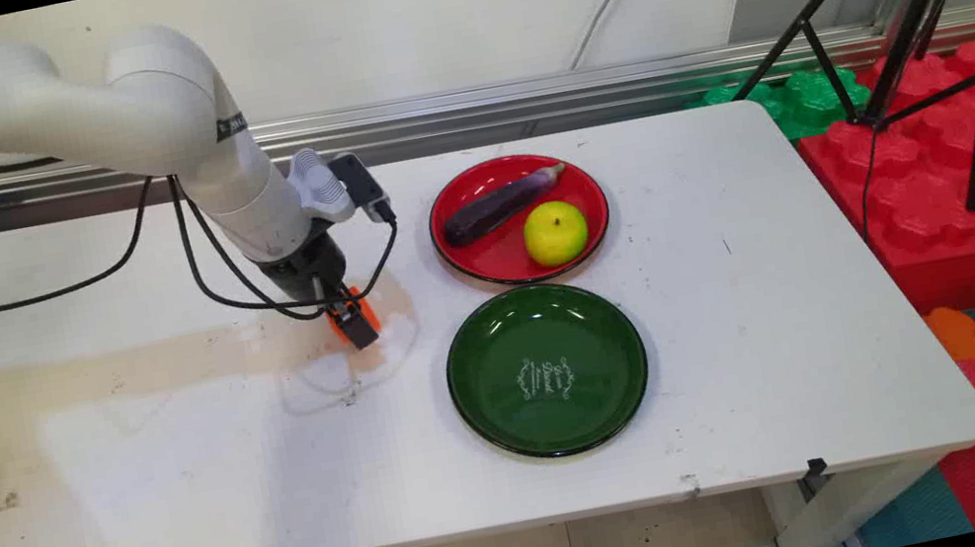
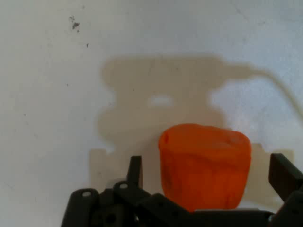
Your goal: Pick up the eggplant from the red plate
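My gripper (image 1: 353, 322) is down at the table top, left of the two plates. An orange, rounded object (image 1: 365, 306), perhaps a small pepper or fruit, sits between its fingers. In the hand view the orange object (image 2: 203, 163) stands on the white table with the gripper (image 2: 209, 168) around it. The left finger (image 2: 135, 171) and the right finger (image 2: 284, 176) each stand a small gap away from its sides, so the gripper is open and nothing is gripped. The arm's shadow falls on the table behind the object.
A red plate (image 1: 466, 267) to the right holds a purple eggplant (image 1: 497, 204) and a yellow-green apple (image 1: 556, 232). An empty green plate (image 1: 481, 405) lies in front of it. A black tripod (image 1: 933, 14) and red and green foam blocks (image 1: 933, 185) stand beyond the table's right edge.
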### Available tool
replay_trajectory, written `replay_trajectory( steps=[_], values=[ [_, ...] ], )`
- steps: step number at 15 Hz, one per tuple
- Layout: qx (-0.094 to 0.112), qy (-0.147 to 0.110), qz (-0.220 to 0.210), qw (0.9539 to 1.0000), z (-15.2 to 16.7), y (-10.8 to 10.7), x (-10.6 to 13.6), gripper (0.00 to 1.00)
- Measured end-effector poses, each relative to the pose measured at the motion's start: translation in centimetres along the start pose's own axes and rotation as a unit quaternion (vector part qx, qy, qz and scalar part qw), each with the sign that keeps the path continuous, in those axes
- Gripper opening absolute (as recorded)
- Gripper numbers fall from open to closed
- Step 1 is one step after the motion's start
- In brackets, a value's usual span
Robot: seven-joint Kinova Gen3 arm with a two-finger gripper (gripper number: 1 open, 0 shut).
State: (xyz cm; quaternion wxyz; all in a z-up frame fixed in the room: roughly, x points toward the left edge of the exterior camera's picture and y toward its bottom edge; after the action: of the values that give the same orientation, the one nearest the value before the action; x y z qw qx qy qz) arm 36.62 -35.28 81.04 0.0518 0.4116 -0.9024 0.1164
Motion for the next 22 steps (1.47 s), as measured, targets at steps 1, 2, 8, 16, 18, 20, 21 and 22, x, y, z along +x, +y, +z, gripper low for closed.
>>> replay_trajectory(
  steps=[1, 2, 8, 16, 18, 20, 21, 22],
  values=[
    [0.000, 0.001, 0.004, 1.0000, -0.2, 0.0, -0.1, 1.00],
    [0.000, 0.001, 0.006, 1.0000, -0.3, 0.1, -0.1, 1.00],
    [-0.001, 0.018, 0.023, 0.9996, -2.7, 0.5, -1.2, 1.00],
    [0.003, 0.085, 0.032, 0.9959, -9.4, 0.8, -1.5, 1.00],
    [0.004, 0.109, 0.029, 0.9937, -11.3, 0.9, -1.4, 1.00],
    [0.004, 0.134, 0.025, 0.9906, -13.1, 0.9, -1.0, 1.00],
    [0.005, 0.145, 0.023, 0.9891, -13.8, 0.9, -0.8, 1.00],
    [0.006, 0.161, 0.018, 0.9868, -14.8, 0.9, -0.5, 1.00]
  ],
)
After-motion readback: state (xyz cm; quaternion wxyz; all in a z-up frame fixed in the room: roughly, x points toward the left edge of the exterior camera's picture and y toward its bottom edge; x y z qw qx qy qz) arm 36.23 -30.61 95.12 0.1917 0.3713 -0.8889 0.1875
